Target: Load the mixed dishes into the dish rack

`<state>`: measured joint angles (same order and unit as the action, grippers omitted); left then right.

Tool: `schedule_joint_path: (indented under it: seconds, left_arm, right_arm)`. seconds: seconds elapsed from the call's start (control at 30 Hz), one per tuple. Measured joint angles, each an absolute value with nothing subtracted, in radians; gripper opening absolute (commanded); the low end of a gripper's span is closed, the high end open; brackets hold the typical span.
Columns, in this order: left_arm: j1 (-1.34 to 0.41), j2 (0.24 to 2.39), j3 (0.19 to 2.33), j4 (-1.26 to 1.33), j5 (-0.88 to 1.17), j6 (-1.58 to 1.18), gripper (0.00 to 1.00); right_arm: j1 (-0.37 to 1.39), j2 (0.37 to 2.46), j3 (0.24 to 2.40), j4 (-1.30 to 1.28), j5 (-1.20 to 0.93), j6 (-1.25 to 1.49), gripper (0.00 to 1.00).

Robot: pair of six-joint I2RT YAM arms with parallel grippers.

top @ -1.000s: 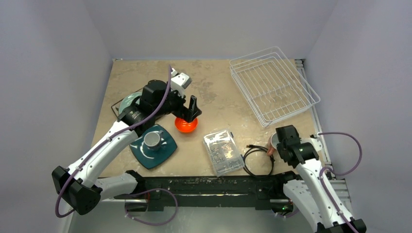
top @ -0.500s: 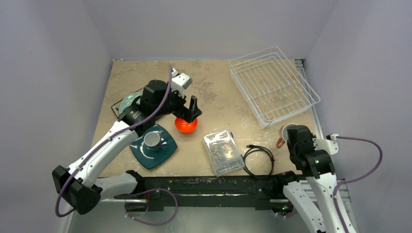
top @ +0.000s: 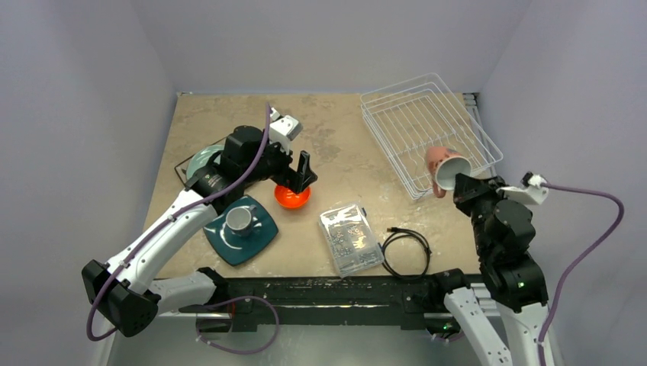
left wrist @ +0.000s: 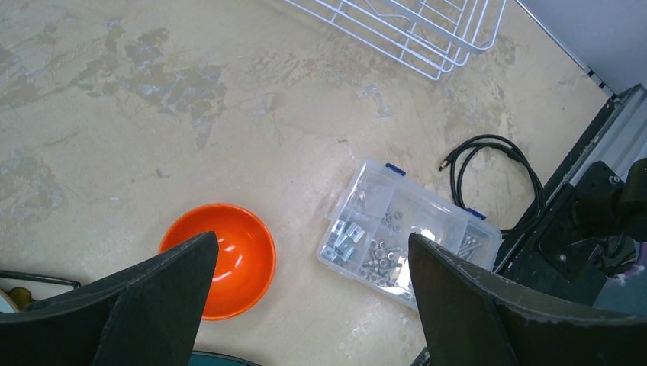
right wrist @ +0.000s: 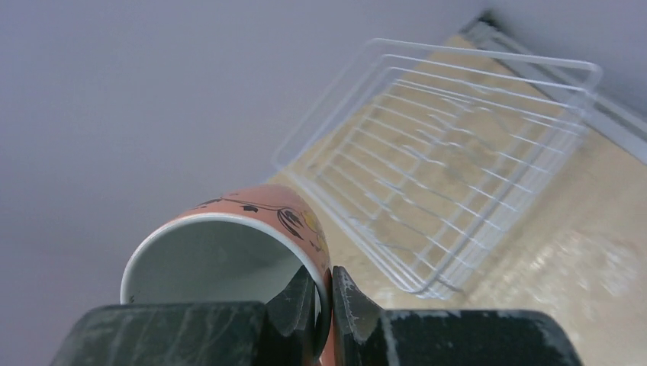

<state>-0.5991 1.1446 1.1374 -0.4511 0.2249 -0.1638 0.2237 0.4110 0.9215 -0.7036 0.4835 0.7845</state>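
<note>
Right gripper [right wrist: 324,296] clamps the pink cup [top: 442,162] by its rim; swing toward eleven o'clock over the dish rack [top: 397,85], lower gently; left gripper [left wrist: 311,244] gapes above orange bowl [left wrist: 217,259]

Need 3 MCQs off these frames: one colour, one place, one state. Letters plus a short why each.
1. What colour is the bowl below the left pincer?
A blue; B orange; C white.
2. Where is the small grey mug?
A on the dark teal square plate; B in the left pincer; C inside the bowl.
3. What state is the right pincer in?
A open, empty; B shut, empty; C shut on the pink cup.

1 B: the left wrist view shows it bright orange.
2 A: the top view shows it standing on that plate.
3 C: the right wrist view shows the jaws pinching the cup's rim.
</note>
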Motion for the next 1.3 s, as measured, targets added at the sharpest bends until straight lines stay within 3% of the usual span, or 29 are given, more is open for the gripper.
schedule_joint_path:
  seconds: [0.23, 0.43, 0.73, 0.97, 1.1, 1.3]
  left_arm:
    - [-0.604, 1.144, 1.143, -0.453, 0.234, -0.166, 0.93]
    - [-0.604, 1.111, 1.137, -0.426, 0.271, -0.193, 0.92]
    - [-0.604, 1.065, 1.118, -0.334, 0.289, -0.253, 0.80]
    - [-0.604, 1.114, 1.116, -0.345, 0.256, -0.273, 0.67]
    - [-0.606, 1.159, 1.117, -0.371, 0.252, -0.277, 0.59]
    - [-0.612, 1.180, 1.124, -0.392, 0.237, -0.278, 0.48]
  right_arm:
    - [0.224, 0.559, 0.930, -0.396, -0.020, 0.624, 0.00]
    - [0.273, 0.795, 0.937, -0.337, -0.133, 0.672, 0.00]
    - [0.817, 1.034, 1.015, -0.445, 0.361, 0.836, 0.00]
    - [1.108, 1.417, 1.328, -0.795, 0.818, 1.172, 0.00]
    - [1.205, 1.574, 1.492, -1.018, 0.952, 1.370, 0.00]
    - [1.235, 1.627, 1.597, -1.204, 1.096, 1.547, 0.00]
